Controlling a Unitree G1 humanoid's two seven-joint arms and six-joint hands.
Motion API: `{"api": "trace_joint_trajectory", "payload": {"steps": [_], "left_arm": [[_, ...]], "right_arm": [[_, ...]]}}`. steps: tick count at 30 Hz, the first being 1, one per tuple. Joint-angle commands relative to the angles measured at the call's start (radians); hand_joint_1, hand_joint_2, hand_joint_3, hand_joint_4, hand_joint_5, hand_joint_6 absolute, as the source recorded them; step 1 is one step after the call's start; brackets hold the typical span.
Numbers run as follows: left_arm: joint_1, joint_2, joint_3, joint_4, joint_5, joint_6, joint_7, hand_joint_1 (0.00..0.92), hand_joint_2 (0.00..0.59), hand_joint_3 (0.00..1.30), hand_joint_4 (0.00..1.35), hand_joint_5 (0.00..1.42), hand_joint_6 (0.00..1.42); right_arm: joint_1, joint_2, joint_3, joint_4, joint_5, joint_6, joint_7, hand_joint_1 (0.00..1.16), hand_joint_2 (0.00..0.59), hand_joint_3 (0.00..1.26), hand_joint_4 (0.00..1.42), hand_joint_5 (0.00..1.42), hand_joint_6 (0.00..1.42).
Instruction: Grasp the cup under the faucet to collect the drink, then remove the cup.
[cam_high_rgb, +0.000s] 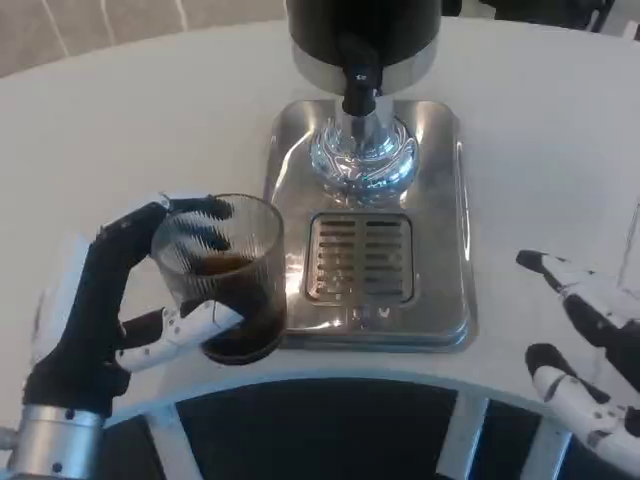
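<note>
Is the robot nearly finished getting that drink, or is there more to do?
Nearly finished. The cup already holds dark liquid, so filling looks done. The left hand grips it, fingers wrapped around the glass, and it now sits off to the left of the drip tray, away from the faucet. The right hand waits open, holding nothing. What seems left is only carrying the cup away and letting go of it.

Left hand (120, 300) around cup (225, 275) (dark drink inside) beside dispenser tray (440, 200).

cup (228, 275): ribbed clear glass | dark drink inside | upright | left of faucet (358, 85)
</note>
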Motion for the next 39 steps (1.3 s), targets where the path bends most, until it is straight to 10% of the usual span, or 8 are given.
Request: {"api": "trace_joint_trajectory", "payload": {"steps": [1, 17, 30, 39], "left_arm": [[0.042, 0.006, 0.037, -0.061, -0.043, -0.075, -0.011, 0.570, 0.065, 0.94, 1.15, 1.37, 0.85], [0.119, 0.013, 0.081, -0.095, -0.068, -0.187, -0.079, 0.572, 0.047, 0.94, 1.17, 1.39, 1.25], [0.199, 0.020, 0.086, -0.125, -0.087, -0.267, -0.145, 0.583, 0.042, 0.94, 1.15, 1.39, 1.28], [0.222, 0.017, 0.095, -0.140, -0.094, -0.273, -0.158, 0.581, 0.035, 0.94, 1.15, 1.38, 1.29]], "right_arm": [[0.015, 0.012, 0.017, -0.015, -0.006, -0.064, -0.011, 0.06, 0.551, 0.01, 0.00, 0.00, 0.00], [0.080, 0.126, 0.049, -0.015, -0.018, -0.244, -0.003, 0.06, 0.554, 0.00, 0.00, 0.00, 0.00], [0.203, 0.253, 0.091, -0.015, -0.044, -0.500, 0.012, 0.06, 0.555, 0.00, 0.00, 0.00, 0.00], [0.226, 0.319, 0.084, -0.015, -0.049, -0.566, 0.033, 0.06, 0.555, 0.00, 0.00, 0.00, 0.00]]}}
